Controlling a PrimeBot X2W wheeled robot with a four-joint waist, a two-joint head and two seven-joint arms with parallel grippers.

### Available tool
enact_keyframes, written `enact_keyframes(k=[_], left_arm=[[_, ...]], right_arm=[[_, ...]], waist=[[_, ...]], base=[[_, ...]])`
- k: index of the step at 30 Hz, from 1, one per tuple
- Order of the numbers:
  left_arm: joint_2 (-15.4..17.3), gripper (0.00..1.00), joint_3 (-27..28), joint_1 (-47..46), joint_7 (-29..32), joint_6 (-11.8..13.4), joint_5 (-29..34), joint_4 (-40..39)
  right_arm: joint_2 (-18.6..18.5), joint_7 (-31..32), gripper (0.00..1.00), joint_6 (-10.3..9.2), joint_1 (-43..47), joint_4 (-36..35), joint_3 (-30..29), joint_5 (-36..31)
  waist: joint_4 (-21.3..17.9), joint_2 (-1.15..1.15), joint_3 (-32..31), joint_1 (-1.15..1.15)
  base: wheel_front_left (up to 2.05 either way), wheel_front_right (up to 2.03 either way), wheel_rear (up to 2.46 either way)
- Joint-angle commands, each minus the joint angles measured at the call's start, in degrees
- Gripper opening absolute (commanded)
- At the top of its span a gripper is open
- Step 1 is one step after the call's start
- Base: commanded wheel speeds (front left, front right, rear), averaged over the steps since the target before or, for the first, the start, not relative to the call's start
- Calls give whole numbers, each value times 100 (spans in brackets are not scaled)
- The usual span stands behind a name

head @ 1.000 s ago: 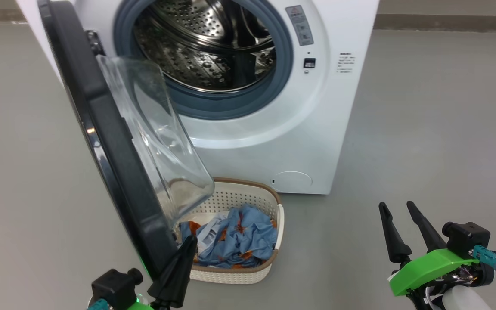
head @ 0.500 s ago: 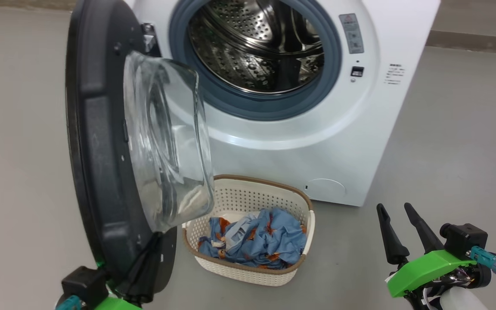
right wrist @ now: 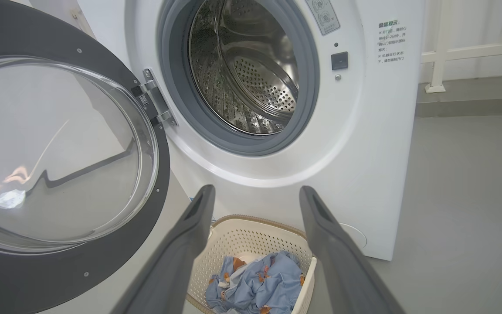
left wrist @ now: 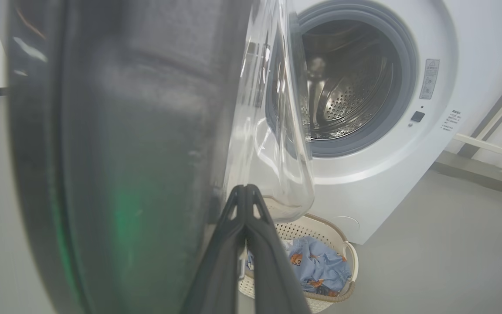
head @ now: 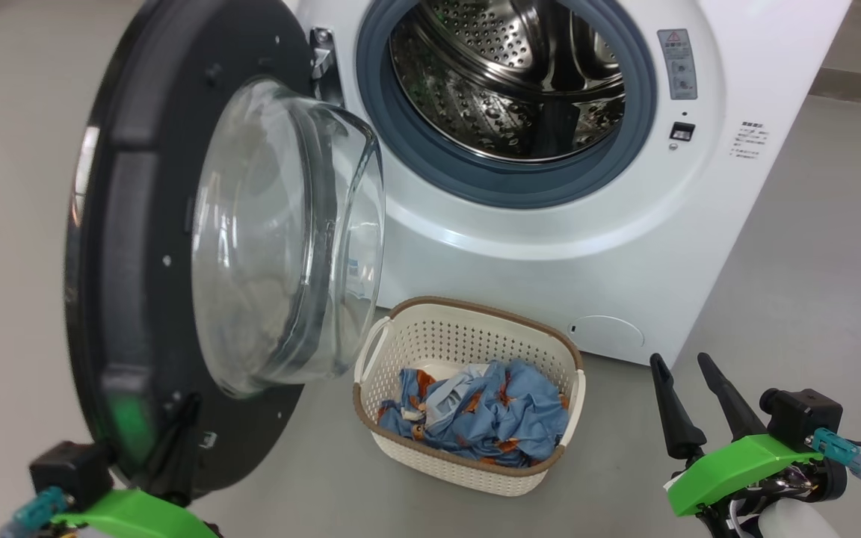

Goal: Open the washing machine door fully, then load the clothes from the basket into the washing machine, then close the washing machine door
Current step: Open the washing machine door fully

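Note:
The washing machine [head: 550, 246] stands with its steel drum [head: 520, 82] exposed. Its black door [head: 139, 224], with the bulging glass window [head: 288, 239], is swung wide to the left on the hinge [head: 320, 56]. My left gripper [head: 191, 403] is shut with nothing between its fingers, and its tips lie against the door's inner face near the lower rim [left wrist: 244, 188]. The basket [head: 468, 306] sits on the floor before the machine and holds the blue bear-print clothes [head: 475, 411]. My right gripper [head: 681, 366] hangs open to the right of the basket, and the basket [right wrist: 255, 226] lies beyond its fingers.
Grey floor [head: 812, 299] surrounds the machine. The open door [right wrist: 59, 152] reaches out over the floor left of the basket. A white rail [right wrist: 473, 48] stands behind the machine on the right. A round white flap [head: 606, 332] sits low on the machine's front.
The door has swung further open to the left, with my shut left gripper following its lower edge. The head camera has shifted, so the whole scene slid right. My right gripper has moved a little.

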Motion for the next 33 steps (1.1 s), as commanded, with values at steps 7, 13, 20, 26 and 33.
enact_keyframes(k=[7,13,20,26,33], left_arm=[[499,0,608,-744,112,72,-202,529],[650,0,802,-1109,56,-22,-328,1049],[901,0,878,-1851,4,-247,-350,2006],[1105,0,800,-2512,-46,-477,-258,2904],[1285,0,657,-3167,-115,-736,-139,3873]], right_arm=[[73,-71,100,32,-170,-116,21,-6],[122,-71,100,32,-238,-123,-36,-48],[175,-71,100,32,-360,-120,-133,-130],[206,-71,100,32,-510,-68,-149,-170],[231,-71,100,32,-664,-2,-128,-204]], waist=[[206,0,172,0],[318,0,299,0],[480,0,476,0],[543,0,630,0],[521,0,799,0]], base=[[0,0,0],[0,0,0],[0,0,0],[0,0,0],[0,0,0]])
